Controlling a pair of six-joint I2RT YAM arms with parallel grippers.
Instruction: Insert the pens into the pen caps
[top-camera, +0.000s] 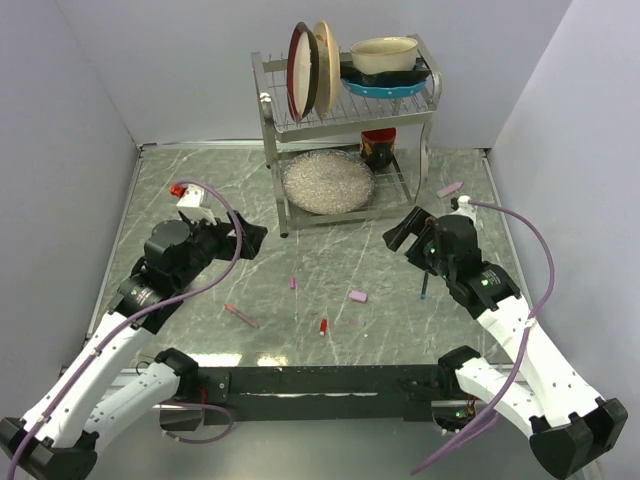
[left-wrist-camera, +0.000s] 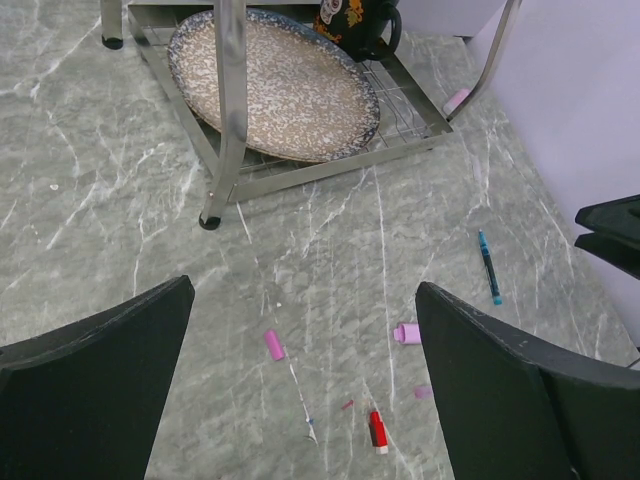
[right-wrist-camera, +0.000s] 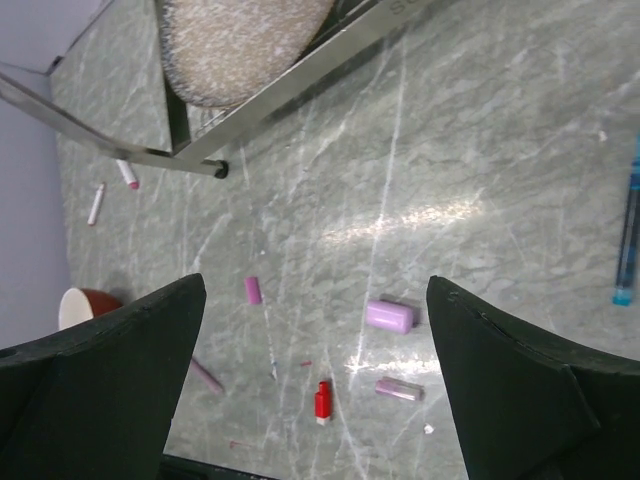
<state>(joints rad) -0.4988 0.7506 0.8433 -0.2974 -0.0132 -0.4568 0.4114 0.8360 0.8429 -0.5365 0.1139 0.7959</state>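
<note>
Caps lie on the table between my arms: a red cap (top-camera: 323, 326), a magenta cap (top-camera: 292, 283) and a pale pink cap (top-camera: 357, 296). They also show in the left wrist view: red (left-wrist-camera: 378, 431), magenta (left-wrist-camera: 273, 344), pale pink (left-wrist-camera: 406, 333). A reddish-pink pen (top-camera: 241, 315) lies front left and a dark blue pen (top-camera: 424, 288) lies right. A wide pale pink pen (top-camera: 449, 189) lies by the rack's right leg. Two white pens (right-wrist-camera: 97, 203) lie far off in the right wrist view. My left gripper (top-camera: 245, 238) and right gripper (top-camera: 405, 232) hover above the table, both open and empty.
A metal dish rack (top-camera: 270, 150) stands at the back with plates and a bowl on top. A speckled plate (top-camera: 327, 182) and a dark mug (top-camera: 377, 148) sit on its lower shelf. A red cup (right-wrist-camera: 85, 303) stands at the left. Walls enclose three sides.
</note>
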